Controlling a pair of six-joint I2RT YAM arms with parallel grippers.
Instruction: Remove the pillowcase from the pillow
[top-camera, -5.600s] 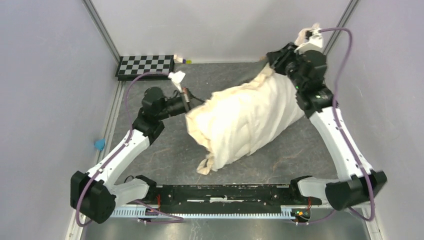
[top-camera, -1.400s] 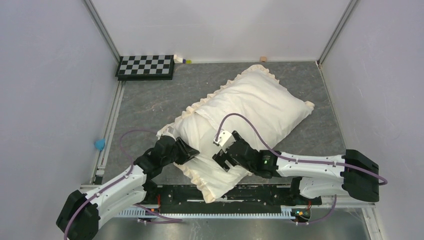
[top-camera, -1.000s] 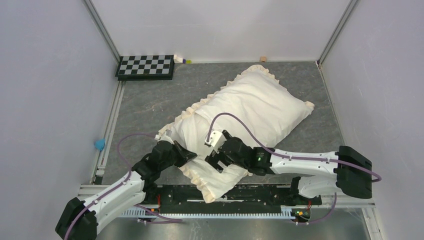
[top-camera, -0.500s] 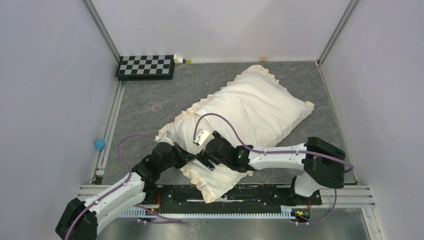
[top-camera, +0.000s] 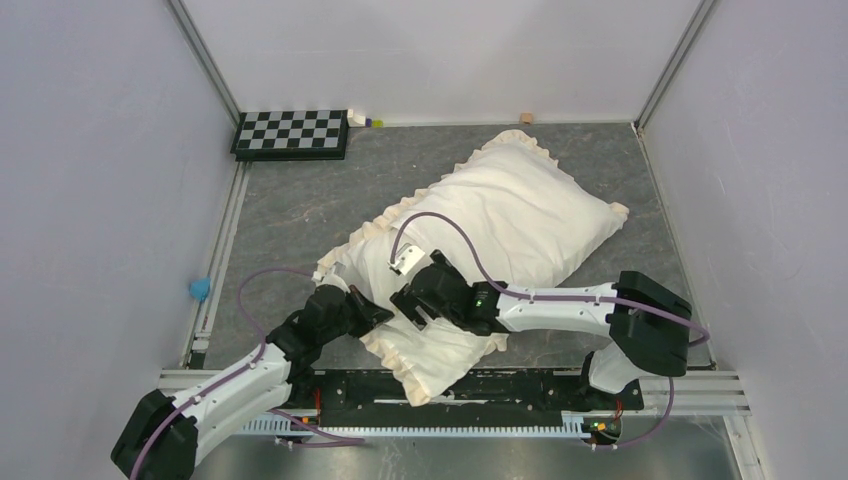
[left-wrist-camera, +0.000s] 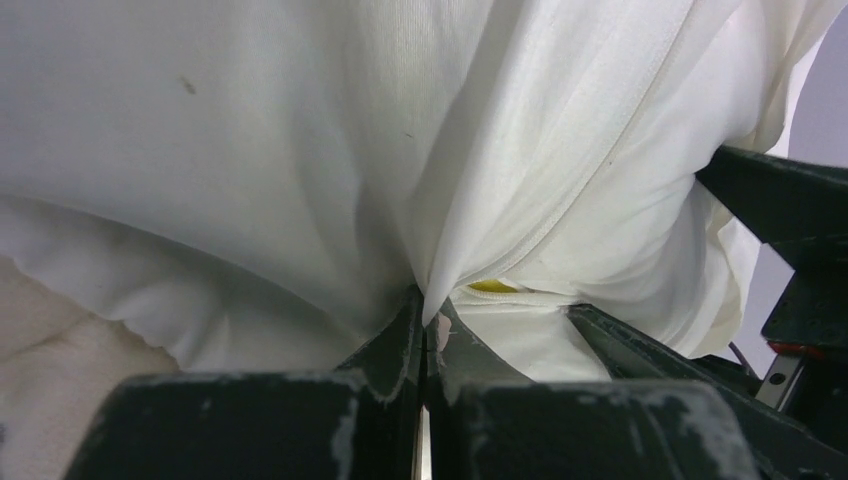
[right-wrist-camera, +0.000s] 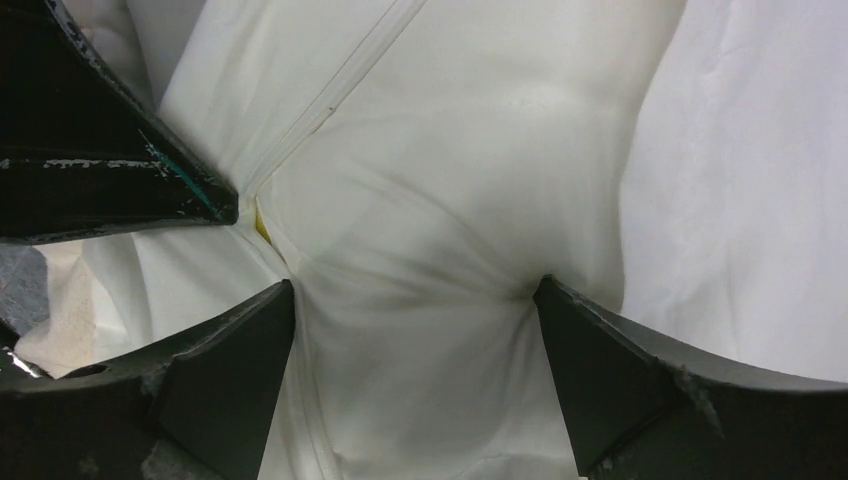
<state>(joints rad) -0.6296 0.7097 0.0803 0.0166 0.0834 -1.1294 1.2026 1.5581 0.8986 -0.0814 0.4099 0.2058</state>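
Stripping looks barely begun: the pillowcase (top-camera: 500, 215) lies diagonally on the bench (top-camera: 300, 200), covering the pillow (left-wrist-camera: 495, 286) but for a yellow sliver at its near end, left pincer (left-wrist-camera: 425, 325) clamped on its fabric, right pincer (right-wrist-camera: 415, 283) spread and pressing beside it.

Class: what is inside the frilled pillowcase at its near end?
A yellow sliver of the pillow shows at the seam; the cream pillowcase covers the rest.
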